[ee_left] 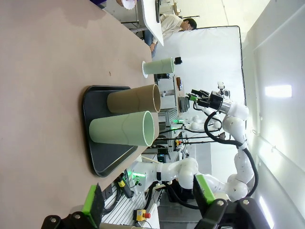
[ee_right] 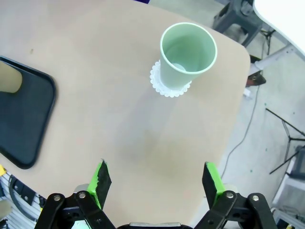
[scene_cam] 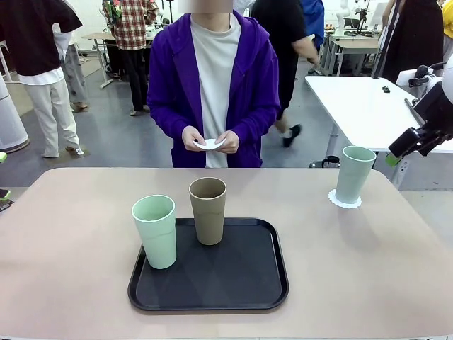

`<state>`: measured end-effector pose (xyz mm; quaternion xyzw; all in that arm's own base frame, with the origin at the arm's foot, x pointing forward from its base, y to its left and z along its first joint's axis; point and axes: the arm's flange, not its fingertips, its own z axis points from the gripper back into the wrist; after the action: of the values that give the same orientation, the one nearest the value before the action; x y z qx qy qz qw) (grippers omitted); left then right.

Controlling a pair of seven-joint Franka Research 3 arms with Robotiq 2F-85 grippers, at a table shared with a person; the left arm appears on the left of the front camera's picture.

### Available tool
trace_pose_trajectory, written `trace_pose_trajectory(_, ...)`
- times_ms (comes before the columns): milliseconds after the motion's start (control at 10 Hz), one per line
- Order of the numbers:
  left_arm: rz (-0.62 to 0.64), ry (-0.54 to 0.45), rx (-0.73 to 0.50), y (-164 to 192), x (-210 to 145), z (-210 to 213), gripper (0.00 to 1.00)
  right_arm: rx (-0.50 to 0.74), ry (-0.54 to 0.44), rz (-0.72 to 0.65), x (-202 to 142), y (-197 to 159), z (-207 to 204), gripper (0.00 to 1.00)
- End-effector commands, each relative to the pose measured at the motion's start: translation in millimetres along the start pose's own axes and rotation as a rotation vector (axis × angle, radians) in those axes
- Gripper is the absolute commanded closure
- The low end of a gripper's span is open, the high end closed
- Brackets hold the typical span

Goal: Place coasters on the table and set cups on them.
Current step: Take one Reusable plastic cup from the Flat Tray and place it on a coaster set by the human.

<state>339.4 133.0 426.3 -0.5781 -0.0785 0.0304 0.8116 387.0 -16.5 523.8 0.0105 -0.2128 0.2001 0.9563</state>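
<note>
One mint cup (scene_cam: 354, 173) sits on its coaster (scene_cam: 345, 199) near the counter's (scene_cam: 354, 269) far right corner; tan cup (scene_cam: 208, 210) and second mint cup (scene_cam: 156, 230) wait on the tray (scene_cam: 212, 304). Your left hand (ee_left: 147, 195) and right hand (ee_right: 156, 174) gape empty; the person holds more coasters (scene_cam: 210, 144).

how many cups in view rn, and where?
3. One mint cup stands on a coaster at the table's far right; a second mint cup and the tan cup stand side by side on the black tray. None look hidden.

Front looks across table (scene_cam: 64, 283); right wrist overhead; both share cup (scene_cam: 354, 172).
</note>
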Motion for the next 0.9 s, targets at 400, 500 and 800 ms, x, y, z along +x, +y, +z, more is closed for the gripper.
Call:
trace_pose_trajectory(400,-0.005,-0.005,-0.014,-1.6,-1.1,1.2,0.00,0.442,0.209,-0.335,-29.1,-88.9,9.4,0.00)
trace_pose_trajectory(500,-0.005,-0.005,-0.014,-1.6,-1.1,1.2,0.00,0.642,0.197,-0.401,-34.8,-122.4,5.4,0.00)
trace_pose_trajectory(800,-0.005,-0.005,-0.014,-1.6,-1.1,1.2,0.00,1.014,0.006,-0.414,-63.3,-180.9,-35.7,0.00)
